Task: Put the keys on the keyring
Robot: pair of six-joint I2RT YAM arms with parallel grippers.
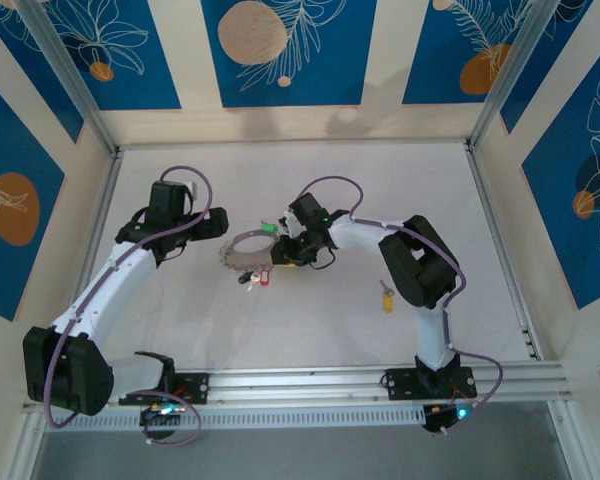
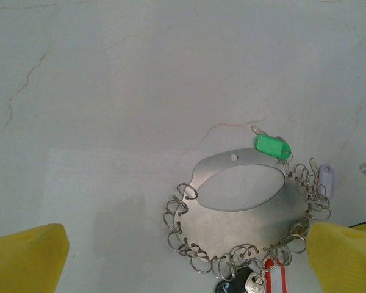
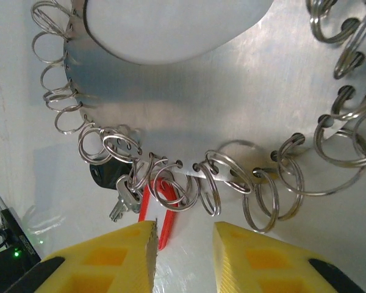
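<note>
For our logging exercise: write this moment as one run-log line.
left pincer: open, beside keyring | right pincer: open, over red tag | yellow key: lying apart from keyring

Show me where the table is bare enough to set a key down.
Bare: the far strip of table beyond both arms, and the near middle between the arms. Crowded: the centre, where keyring, left gripper and right gripper meet. A yellow key lies by the right arm.

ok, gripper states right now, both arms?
Left gripper: open wide, empty.
Right gripper: open narrowly, holding nothing, red plastic key tag by its fingertips.
</note>
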